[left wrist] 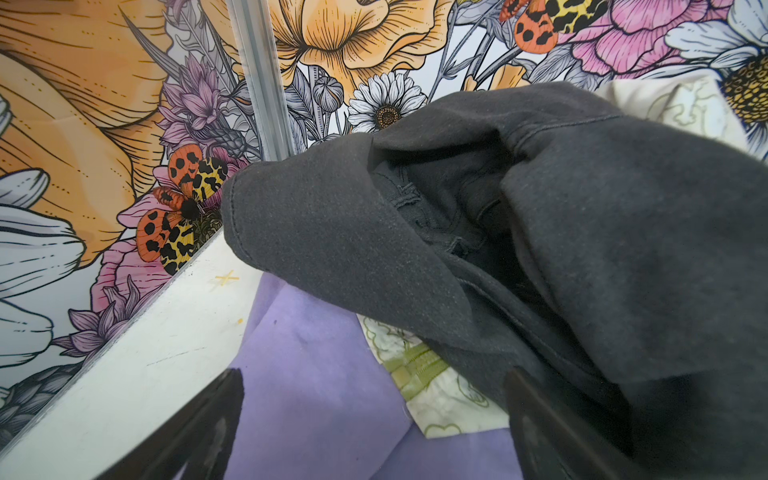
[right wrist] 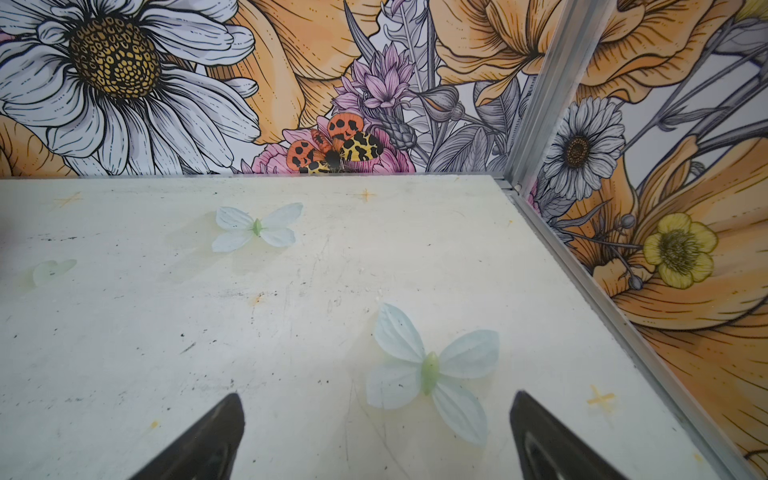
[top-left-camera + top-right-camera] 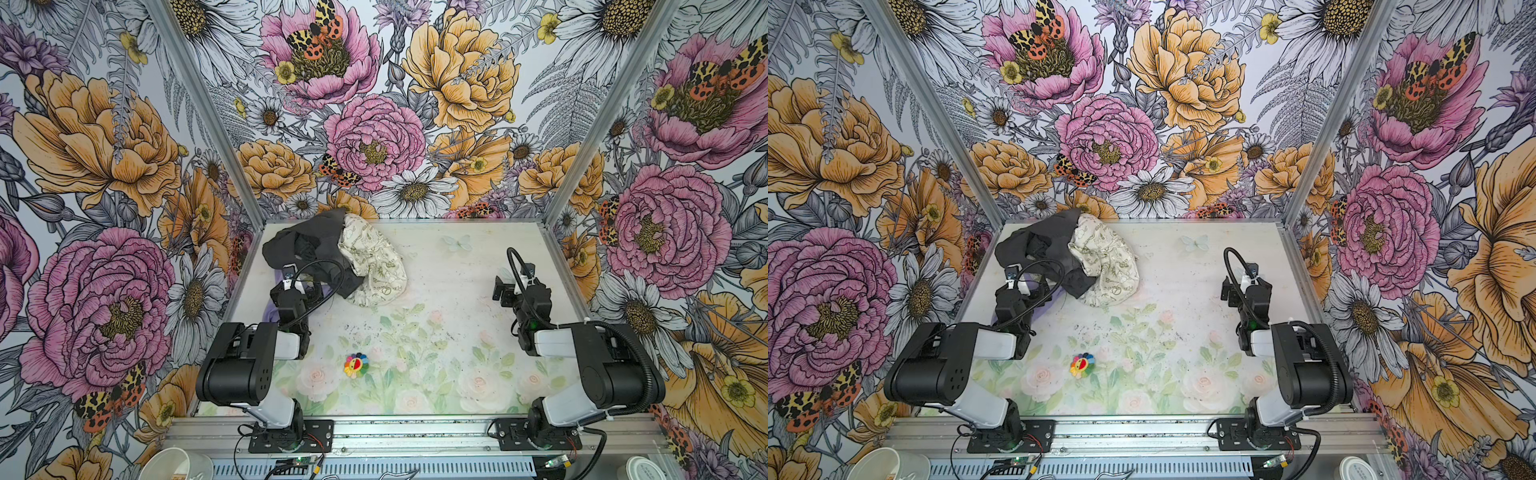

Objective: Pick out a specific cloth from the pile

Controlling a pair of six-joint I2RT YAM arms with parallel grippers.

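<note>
Left claw [image 1: 374,432]: jaws standing wide apart, gripping nothing, hovering over the lavender cloth [image 1: 316,374] at the lower middle of the left wrist view. The lavender cloth is lying flat on the bench [image 1: 137,374], its far part tucked under the dark grey cloth [image 1: 582,232]; a cream printed cloth [image 1: 449,399] with an olive zip is showing between them. In both top views the pile [image 3: 332,257] [image 3: 1067,257] is sitting at the upper left of the bench, lavender peeking out beside the left arm [image 3: 272,311]. Right claw [image 2: 376,436]: jaws spread, empty, hanging over bare bench with printed butterflies. A rainbow flower toy [image 3: 355,365] is lying at lower centre, well apart from the pile.
</note>
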